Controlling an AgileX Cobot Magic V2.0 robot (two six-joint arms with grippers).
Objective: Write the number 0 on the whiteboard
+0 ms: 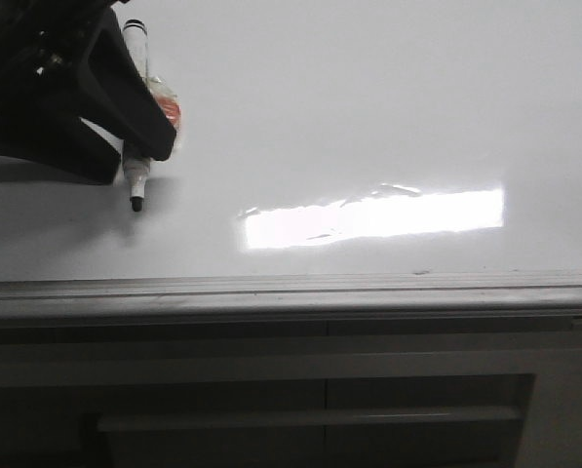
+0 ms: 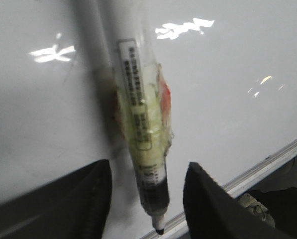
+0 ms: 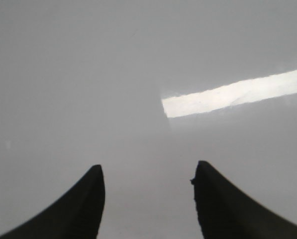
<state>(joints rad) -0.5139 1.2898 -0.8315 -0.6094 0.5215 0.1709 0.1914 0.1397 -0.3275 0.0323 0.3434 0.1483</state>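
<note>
One whiteboard point(image 1: 368, 107) fills most of the front view, with one grey metal rail point(image 1: 291, 290) along its lower edge. One marker point(image 1: 135, 117) shows at the upper left of the frame, white-bodied with one black tip. Two grippers appear: the left gripper point(image 1: 139, 136) in that same corner, the right gripper point(image 3: 147, 199) only in its own wrist view, two dark fingers each. One bright rectangular light reflection point(image 1: 373, 216) lies at centre right. No drawn stroke can be counted.

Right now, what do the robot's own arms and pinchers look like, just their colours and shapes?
The left gripper looks matte black, a bulky angular housing. Its fingers are dark, smooth blades, broad at the base and tapering to rounded tips. The right gripper has a matching pair of dark curved fingers. No cables, markings or sleeves show.
</note>
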